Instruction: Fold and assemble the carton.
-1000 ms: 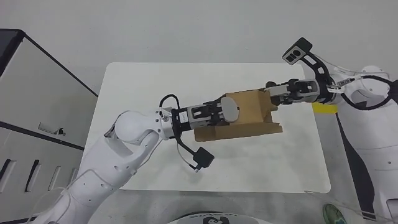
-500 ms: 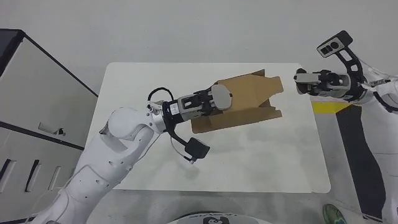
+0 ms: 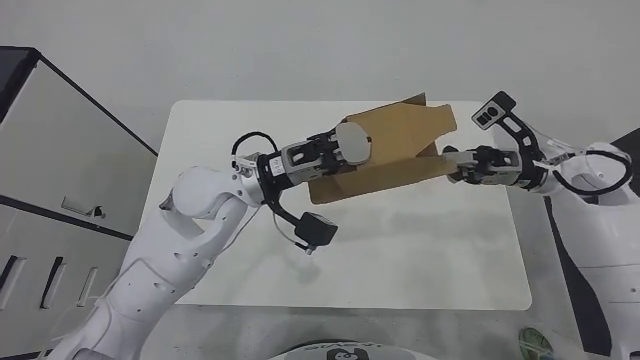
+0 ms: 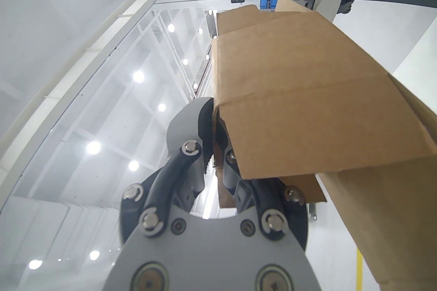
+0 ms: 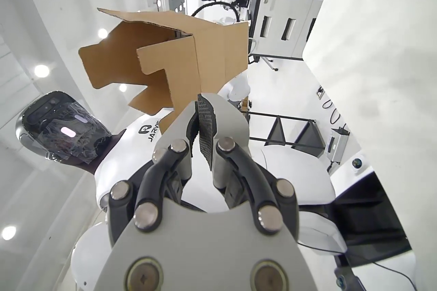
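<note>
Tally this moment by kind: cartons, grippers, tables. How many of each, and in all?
Carton: 1
Grippers: 2, the left gripper and the right gripper
Table: 1
Total: 4

Two arms extended inward, the left gripper clamped on one end of the carton, the right one shut empty by the other.

The left arm runs from its bent elbow straight out to the left gripper, whose fingers pinch a flap edge at the near end. The right arm comes in from the opposite side, wrist level, and the right gripper has its ribbed pads pressed together on nothing.
</note>
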Robot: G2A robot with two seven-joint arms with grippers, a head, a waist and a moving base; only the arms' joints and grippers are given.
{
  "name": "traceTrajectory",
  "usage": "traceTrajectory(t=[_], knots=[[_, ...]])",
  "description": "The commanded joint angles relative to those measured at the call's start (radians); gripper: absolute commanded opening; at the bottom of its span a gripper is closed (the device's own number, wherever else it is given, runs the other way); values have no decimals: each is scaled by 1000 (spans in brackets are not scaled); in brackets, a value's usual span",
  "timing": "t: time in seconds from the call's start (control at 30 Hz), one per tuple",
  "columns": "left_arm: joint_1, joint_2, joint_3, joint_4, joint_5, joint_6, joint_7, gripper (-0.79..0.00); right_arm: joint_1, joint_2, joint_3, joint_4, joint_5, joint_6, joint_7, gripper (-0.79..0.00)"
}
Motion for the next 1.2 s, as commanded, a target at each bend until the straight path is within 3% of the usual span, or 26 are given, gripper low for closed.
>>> traceTrajectory(t=[0.0, 1.17], knots=[[-1, -1, 2, 0, 1, 1, -1, -785, 11, -3, -10, -1, 10, -5, 6, -785], [3, -5, 37, -33, 9, -27, 48, -785, 70, -20, -58, -23, 5, -4, 22, -785]])
